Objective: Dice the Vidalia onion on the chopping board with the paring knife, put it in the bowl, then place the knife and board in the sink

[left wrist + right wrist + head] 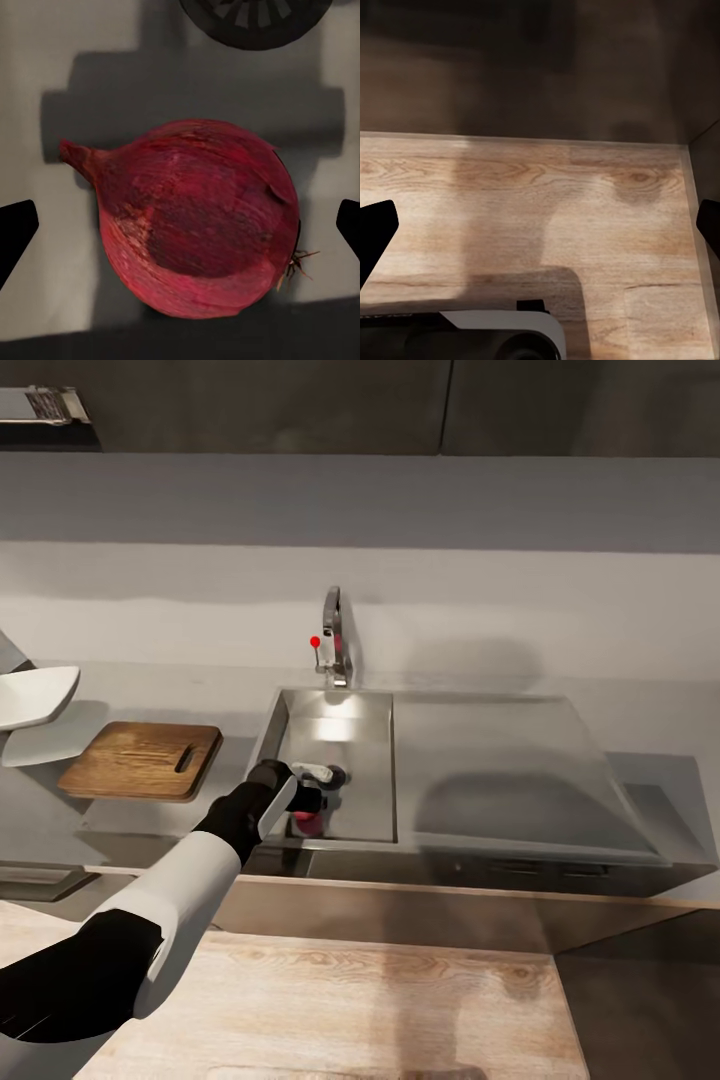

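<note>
One onion lies in view, a single dark red bulb on the steel floor of the one sink. That sink has one basin, one flat drainboard and one tap with one red knob. One chopping board sits on the countertop, with one slot hole. One white bowl shows. One drain is visible.
</note>
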